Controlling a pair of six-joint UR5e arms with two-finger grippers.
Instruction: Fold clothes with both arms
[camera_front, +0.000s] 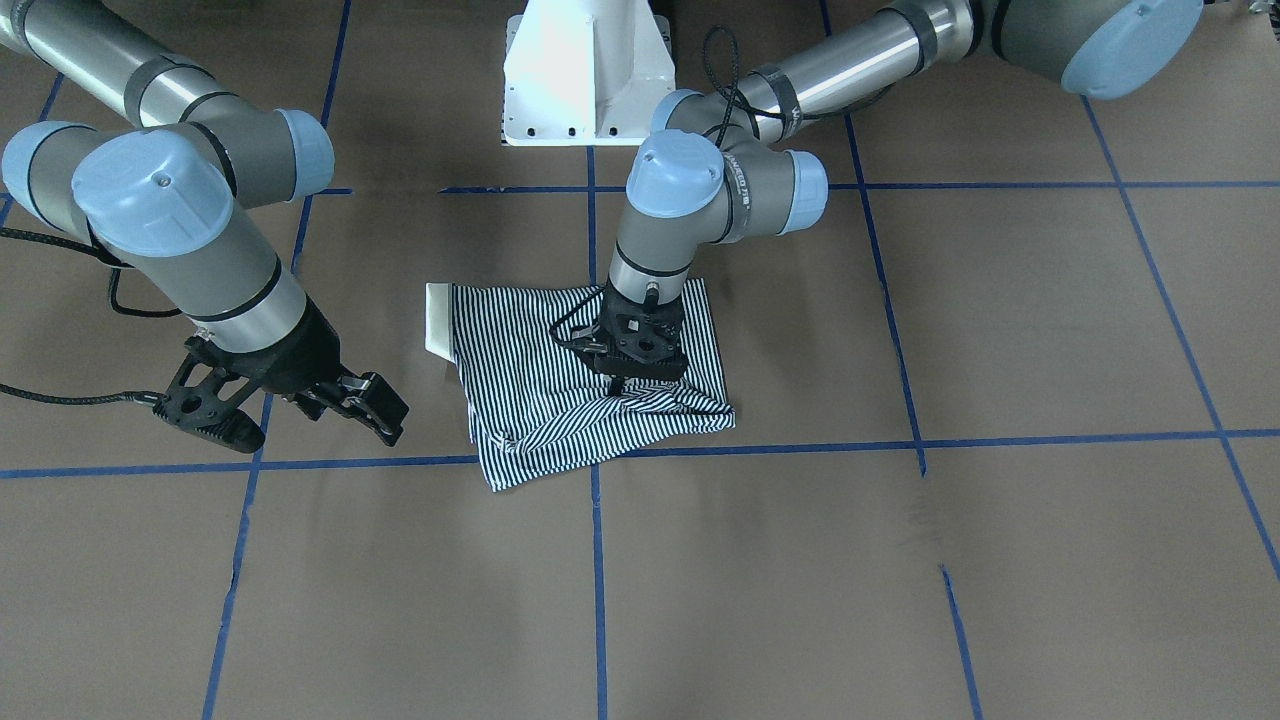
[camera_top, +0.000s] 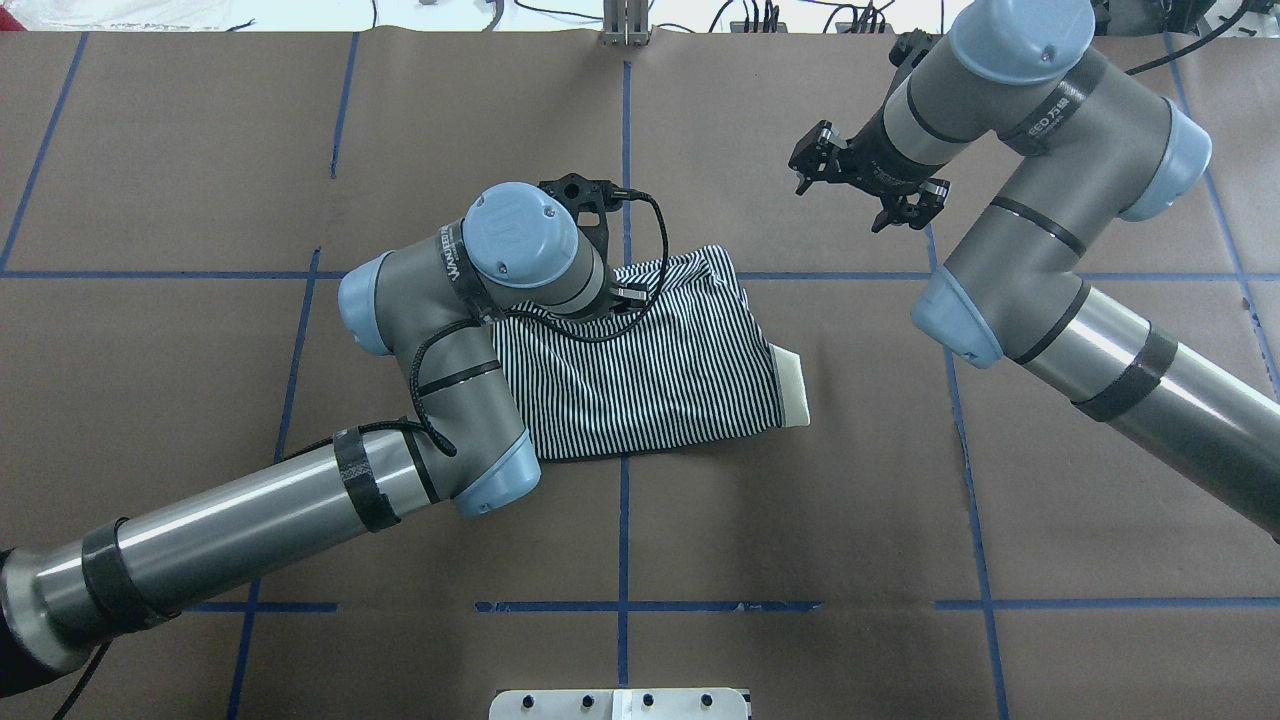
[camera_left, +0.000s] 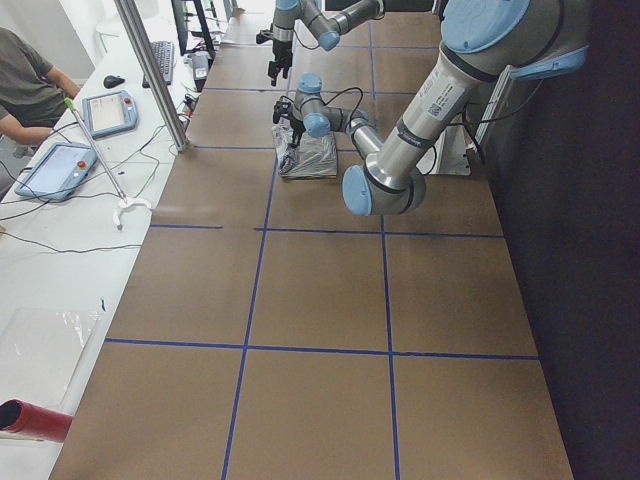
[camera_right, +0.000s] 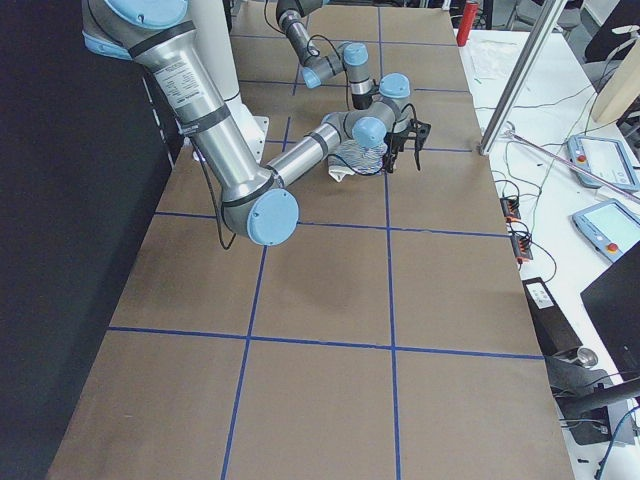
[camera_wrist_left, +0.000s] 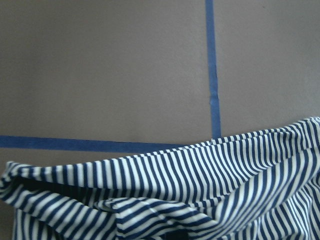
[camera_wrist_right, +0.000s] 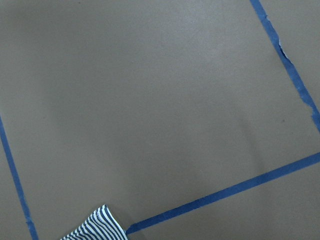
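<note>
Overhead exterior: left arm (camera_top: 500, 260) over shirt (camera_top: 660, 370), blue tape (camera_top: 622, 520) beneath.

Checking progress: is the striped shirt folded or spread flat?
Folded: the shirt is a compact block, collar at one end, no sleeves spread.

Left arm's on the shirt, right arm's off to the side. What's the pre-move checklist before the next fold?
1. Grip: left gripper is shut on the polo shirt, with fabric bunched at its tips: ok.
2. Free gripper: right gripper is open: ok.
3. Clearance: right gripper is apart from the shirt, beside its collar end: ok.
4. Flatness: shirt is wrinkled around the pinch: not ok.
5. Outline: collar sticks out past one edge: not ok.
</note>
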